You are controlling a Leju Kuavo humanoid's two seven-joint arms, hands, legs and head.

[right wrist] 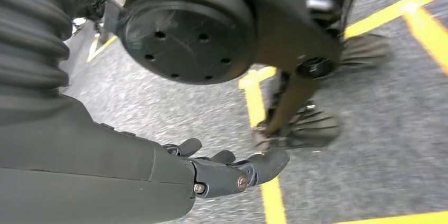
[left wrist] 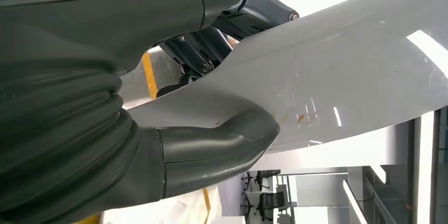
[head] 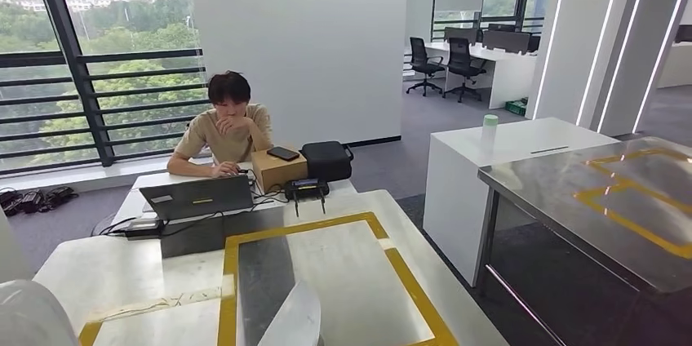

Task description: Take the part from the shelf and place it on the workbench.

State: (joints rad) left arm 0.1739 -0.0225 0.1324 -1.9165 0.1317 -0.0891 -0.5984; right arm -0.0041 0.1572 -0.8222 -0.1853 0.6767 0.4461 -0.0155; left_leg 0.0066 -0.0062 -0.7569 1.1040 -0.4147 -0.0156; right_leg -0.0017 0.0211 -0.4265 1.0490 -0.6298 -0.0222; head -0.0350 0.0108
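Grey carpet (head: pixel 457 130), white pillar (head: pixel 298 44), window (head: pixel 98 60) (trees outside).

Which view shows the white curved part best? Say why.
Left wrist view: the white curved part spans the picture, gripped by the left hand. The head view catches one tip over the workbench; the right wrist view faces the floor.

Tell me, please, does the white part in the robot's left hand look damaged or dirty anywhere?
The white part held by the left hand shows small brownish marks and fine scratches beside the thumb; whether that is damage, I cannot tell.
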